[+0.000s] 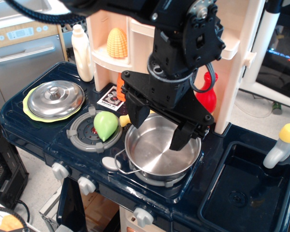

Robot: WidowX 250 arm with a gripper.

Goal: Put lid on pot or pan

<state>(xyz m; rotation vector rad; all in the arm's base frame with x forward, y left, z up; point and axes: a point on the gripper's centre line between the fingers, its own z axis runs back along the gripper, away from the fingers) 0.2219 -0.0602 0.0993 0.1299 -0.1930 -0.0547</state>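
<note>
Shallow steel pot [162,151] on the right burner of the dark blue toy stove [34,126], bare and shiny inside, one wire loop handle poking toward the front knobs. Domed steel lid [55,99] with its small knob resting on a lime-green plate [30,112] at the stove's back left corner, well apart from the pot. Grey burner ring [89,131] between the two, carrying a green pear-shaped toy [105,124]. Dark sink basin [241,186] at far right, nothing visible in it, white and yellow faucet [282,145] at its rim. Black gripper [160,129] hanging over the pot, fingers [183,137] spread wide and gripping nothing, tips just above the pot's rim, lid far off to the left.
</note>
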